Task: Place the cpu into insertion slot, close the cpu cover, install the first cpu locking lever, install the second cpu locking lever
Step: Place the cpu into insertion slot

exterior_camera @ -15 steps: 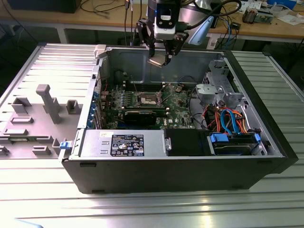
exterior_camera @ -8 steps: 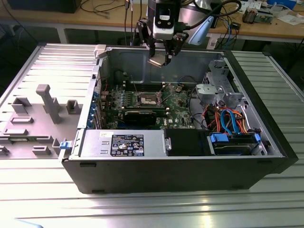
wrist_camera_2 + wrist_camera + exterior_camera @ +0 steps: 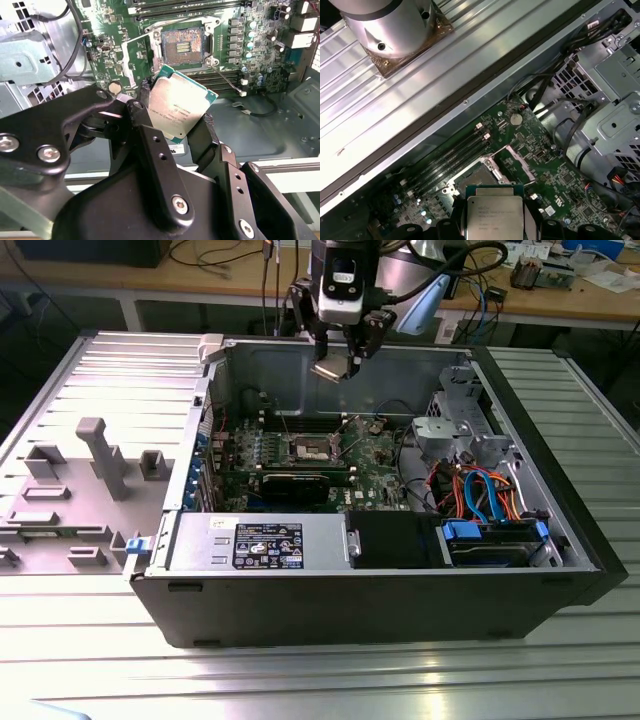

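My gripper (image 3: 336,362) hangs above the back wall of the open computer case, shut on the cpu (image 3: 328,370). In both wrist views the cpu (image 3: 177,107) (image 3: 494,215) is a silver-grey square chip clamped by its edges between the black fingers (image 3: 145,125), held tilted and clear of the board. The insertion slot (image 3: 184,44) (image 3: 476,178) (image 3: 308,448) lies bare on the green motherboard below, its contact field exposed. The cpu cover (image 3: 514,161) stands flipped open beside the slot, board showing through its window.
Memory slots (image 3: 452,160) run along one side of the socket. A metal drive cage (image 3: 450,430) with orange and blue cables (image 3: 480,490) is at the exterior view's right. A power supply (image 3: 260,540) sits at the case front. A grey fixture plate (image 3: 90,470) lies left.
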Controlling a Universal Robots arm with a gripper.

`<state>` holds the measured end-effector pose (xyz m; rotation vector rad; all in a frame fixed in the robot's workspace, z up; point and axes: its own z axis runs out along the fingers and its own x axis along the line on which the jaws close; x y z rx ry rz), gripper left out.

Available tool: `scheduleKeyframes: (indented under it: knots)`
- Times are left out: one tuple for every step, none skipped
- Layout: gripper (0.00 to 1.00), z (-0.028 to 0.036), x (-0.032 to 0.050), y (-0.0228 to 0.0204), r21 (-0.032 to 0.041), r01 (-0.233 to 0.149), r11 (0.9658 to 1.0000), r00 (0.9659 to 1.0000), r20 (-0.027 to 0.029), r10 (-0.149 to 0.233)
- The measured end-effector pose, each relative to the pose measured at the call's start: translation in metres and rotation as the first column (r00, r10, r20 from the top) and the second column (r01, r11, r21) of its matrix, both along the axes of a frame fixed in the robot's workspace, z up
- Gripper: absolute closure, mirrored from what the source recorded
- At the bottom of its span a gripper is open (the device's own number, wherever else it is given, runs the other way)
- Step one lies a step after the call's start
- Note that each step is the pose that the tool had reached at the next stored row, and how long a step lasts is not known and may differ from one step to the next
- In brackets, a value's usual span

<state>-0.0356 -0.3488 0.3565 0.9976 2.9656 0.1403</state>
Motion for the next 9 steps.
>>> scheduleKeyframes:
  knots:
    - [0.45,-0.0006,0.0,0.0,0.0,0.008,1.0,1.0,0.0,-0.008]
    - [0.45,-0.0011,0.0,0.0,0.0,0.018,0.9998,0.9998,0.0,-0.018]
    - [0.45,-0.0018,0.0,0.0,0.0,0.029,0.9996,0.9996,0.0,-0.029]
    - [0.45,-0.0023,0.0,0.0,0.0,0.038,0.9993,0.9993,0.0,-0.038]
    - [0.45,-0.0029,0.0,0.0,0.0,0.052,0.9987,0.9987,-0.0004,-0.052]
    - [0.45,-0.0032,0.0,0.0,0.0,0.06,0.9982,0.9982,-0.0012,-0.06]
    - [0.45,-0.0036,-0.0001,-0.0001,-0.0003,0.069,0.9976,0.9976,-0.0026,-0.069]
    - [0.45,-0.0036,-0.0001,-0.0001,-0.0003,0.071,0.9975,0.9975,-0.0032,-0.071]
    - [0.45,-0.0037,-0.0001,0.0,-0.0002,0.071,0.9975,0.9975,-0.0032,-0.071]
